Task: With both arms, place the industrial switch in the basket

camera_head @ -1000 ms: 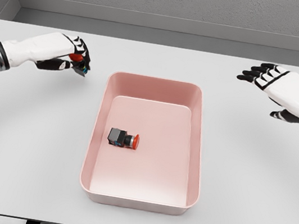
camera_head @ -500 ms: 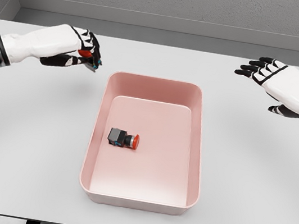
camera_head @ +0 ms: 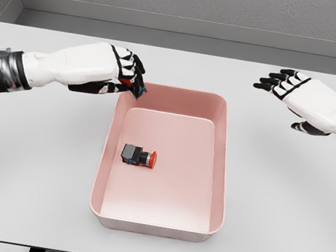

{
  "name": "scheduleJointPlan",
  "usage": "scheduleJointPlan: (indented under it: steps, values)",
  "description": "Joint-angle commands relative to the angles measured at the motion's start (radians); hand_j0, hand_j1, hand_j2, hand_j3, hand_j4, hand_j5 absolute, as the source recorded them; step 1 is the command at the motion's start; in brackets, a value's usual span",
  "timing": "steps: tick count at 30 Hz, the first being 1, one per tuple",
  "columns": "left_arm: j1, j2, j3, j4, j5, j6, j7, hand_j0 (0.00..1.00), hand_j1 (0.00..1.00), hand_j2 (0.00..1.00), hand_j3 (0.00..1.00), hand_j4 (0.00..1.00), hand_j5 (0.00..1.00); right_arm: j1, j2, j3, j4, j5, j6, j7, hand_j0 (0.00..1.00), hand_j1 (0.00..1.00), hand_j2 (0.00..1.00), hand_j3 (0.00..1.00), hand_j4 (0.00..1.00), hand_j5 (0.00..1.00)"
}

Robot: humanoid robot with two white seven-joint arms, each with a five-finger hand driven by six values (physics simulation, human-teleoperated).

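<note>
Whatever the left hand [camera_head: 120, 72] grips at the basket's [camera_head: 224, 173] far left corner is mostly buried under its curled fingers; only a sliver of red and blue peeks out. Both forearms run off the picture's sides, and the table's [camera_head: 20, 173] near edge is in view below

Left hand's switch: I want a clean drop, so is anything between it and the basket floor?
Nothing visible blocks it. The left hand holds its switch at the basket's far-left corner, open floor ahead. Another switch lies lower on the floor, left of center.
</note>
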Motion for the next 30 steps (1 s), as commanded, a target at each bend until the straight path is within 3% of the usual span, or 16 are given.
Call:
scheduleJointPlan:
  steps: [1,8,9,10,11,18,22,23,25,27,28,30]
  values:
    - [0.0,-0.014,-0.002,-0.053,0.009,0.002,0.0,0.46,0.46,0.46,0.46,0.46,0.46,0.0,0.022,0.003,-0.012,0.0,0.003,-0.001,1.0,1.0,1.0,1.0,1.0,1.0]
    - [0.008,-0.076,-0.005,-0.095,0.002,0.002,-0.014,0.49,0.49,0.49,0.49,0.49,0.49,0.003,0.034,0.014,-0.024,0.011,0.003,-0.001,1.0,1.0,1.0,1.0,1.0,1.0]
    - [0.008,-0.079,-0.005,-0.096,0.003,0.002,-0.017,0.61,0.61,0.61,0.61,0.61,0.61,0.003,0.034,0.014,-0.024,0.011,0.003,-0.001,1.0,1.0,1.0,1.0,1.0,1.0]
    - [0.009,-0.094,-0.005,-0.113,0.006,0.002,-0.014,0.85,0.85,0.85,0.85,0.85,0.85,0.003,0.034,0.014,-0.024,0.011,0.003,-0.001,1.0,1.0,1.0,1.0,1.0,1.0]
    - [0.009,-0.094,-0.008,-0.131,0.006,0.002,-0.014,1.0,1.0,1.0,1.0,1.0,1.0,0.003,0.034,0.015,-0.024,0.012,0.003,-0.001,1.0,1.0,1.0,1.0,1.0,1.0]
    - [0.005,-0.092,-0.005,-0.155,0.006,0.002,-0.014,1.0,1.0,1.0,1.0,1.0,1.0,0.003,0.036,0.035,-0.024,0.018,0.003,-0.001,1.0,1.0,1.0,1.0,1.0,1.0]
    - [0.008,0.076,0.009,-0.116,0.069,0.002,-0.014,1.0,1.0,1.0,1.0,1.0,1.0,0.005,0.033,0.034,-0.024,0.02,0.003,-0.001,1.0,1.0,1.0,1.0,1.0,1.0]
    - [0.029,0.085,0.047,-0.07,0.071,0.002,-0.014,1.0,1.0,1.0,1.0,1.0,1.0,0.011,0.036,0.037,-0.024,0.02,0.003,-0.001,1.0,1.0,1.0,1.0,1.0,1.0]
    - [0.175,0.105,0.21,-0.069,0.063,0.002,-0.02,1.0,1.0,1.0,1.0,1.0,1.0,0.015,0.051,0.038,-0.024,0.02,0.003,-0.001,1.0,1.0,1.0,1.0,1.0,1.0]
    - [0.268,0.138,0.319,-0.059,0.066,0.002,-0.031,1.0,1.0,1.0,1.0,1.0,1.0,0.015,0.066,0.046,-0.024,0.023,0.003,-0.001,1.0,1.0,1.0,1.0,1.0,1.0]
    - [0.291,0.156,0.354,-0.041,0.069,0.002,-0.029,1.0,1.0,1.0,1.0,1.0,1.0,0.015,0.073,0.049,-0.024,0.023,0.003,-0.001,1.0,1.0,1.0,1.0,1.0,1.0]
    - [0.295,0.196,0.359,0.005,0.103,0.002,-0.031,1.0,1.0,1.0,1.0,1.0,1.0,0.015,0.073,0.05,-0.024,0.023,0.003,-0.001,1.0,1.0,1.0,1.0,1.0,1.0]
